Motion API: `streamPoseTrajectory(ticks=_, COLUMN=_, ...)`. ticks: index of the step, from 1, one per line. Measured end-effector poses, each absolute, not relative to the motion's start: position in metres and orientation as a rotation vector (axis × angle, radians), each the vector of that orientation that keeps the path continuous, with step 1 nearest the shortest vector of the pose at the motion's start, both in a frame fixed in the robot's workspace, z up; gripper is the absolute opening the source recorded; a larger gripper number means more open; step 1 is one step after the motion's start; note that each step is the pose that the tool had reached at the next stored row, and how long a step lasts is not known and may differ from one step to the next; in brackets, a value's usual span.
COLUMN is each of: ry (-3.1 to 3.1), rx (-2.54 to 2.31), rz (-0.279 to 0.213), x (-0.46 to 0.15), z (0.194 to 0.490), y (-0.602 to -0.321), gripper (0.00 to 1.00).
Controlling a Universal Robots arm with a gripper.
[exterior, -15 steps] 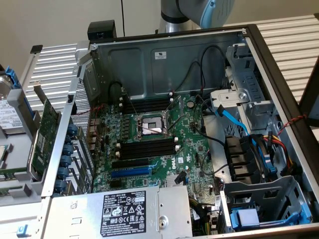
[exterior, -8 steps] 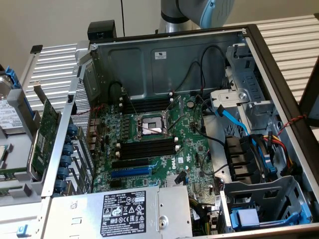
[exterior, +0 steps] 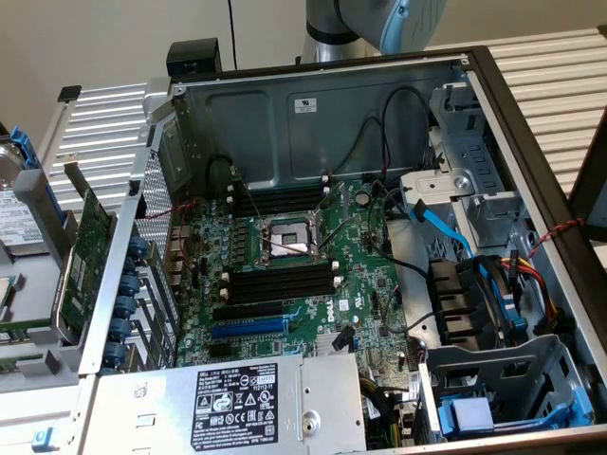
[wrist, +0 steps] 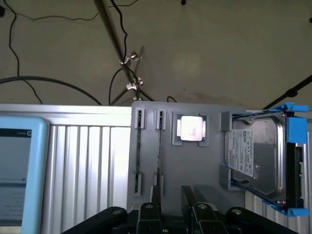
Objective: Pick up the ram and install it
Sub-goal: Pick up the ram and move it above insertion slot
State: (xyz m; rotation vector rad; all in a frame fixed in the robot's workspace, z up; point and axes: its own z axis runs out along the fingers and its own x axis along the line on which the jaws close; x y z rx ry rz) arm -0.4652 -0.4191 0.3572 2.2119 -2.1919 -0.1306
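Tray (wrist: 195, 170), tool (wrist: 171, 192), 1 CPU (wrist: 191, 129), 1 HDD (wrist: 256, 156)

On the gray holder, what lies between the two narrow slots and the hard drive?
Between the narrow slots and the hard drive lies a square silver processor chip, in its own recess; the wrist view shows it.

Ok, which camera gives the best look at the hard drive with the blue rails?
The wrist view: the hard drive lies there nearly whole in the grey tray, its label and blue rails plain. In the exterior view the hard drive is cut off at that view's left edge, outside the computer case.
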Motion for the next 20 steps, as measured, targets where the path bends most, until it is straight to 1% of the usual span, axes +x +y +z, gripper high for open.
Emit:
streamPoseTrajectory(ticks=4, ry=-2.190, rx=2.214, rz=-0.131, x=-0.465, z=0.350, y=-0.424, gripper=0.31)
streamPoseTrajectory(ticks=6, ry=-2.189, rx=2.214, rz=-0.131, x=-0.465, z=0.346, y=-0.428, gripper=0.33)
streamPoseTrajectory(ticks=7, ry=-2.189, rx=2.215, rz=-0.131, x=-0.465, z=0.345, y=-0.430, gripper=0.38)
streamPoseTrajectory(ticks=9, ry=-2.189, rx=2.215, rz=-0.131, x=-0.465, z=0.341, y=-0.434, gripper=0.38)
streamPoseTrajectory(ticks=10, ry=-2.188, rx=2.215, rz=-0.130, x=-0.465, z=0.339, y=-0.435, gripper=0.45)
streamPoseTrajectory(ticks=15, ry=-2.188, rx=2.216, rz=-0.130, x=-0.458, z=0.330, y=-0.444, gripper=0.45)
streamPoseTrajectory(ticks=20, ry=-2.180, rx=2.225, rz=-0.127, x=-0.453, z=0.322, y=-0.444, gripper=0.45)
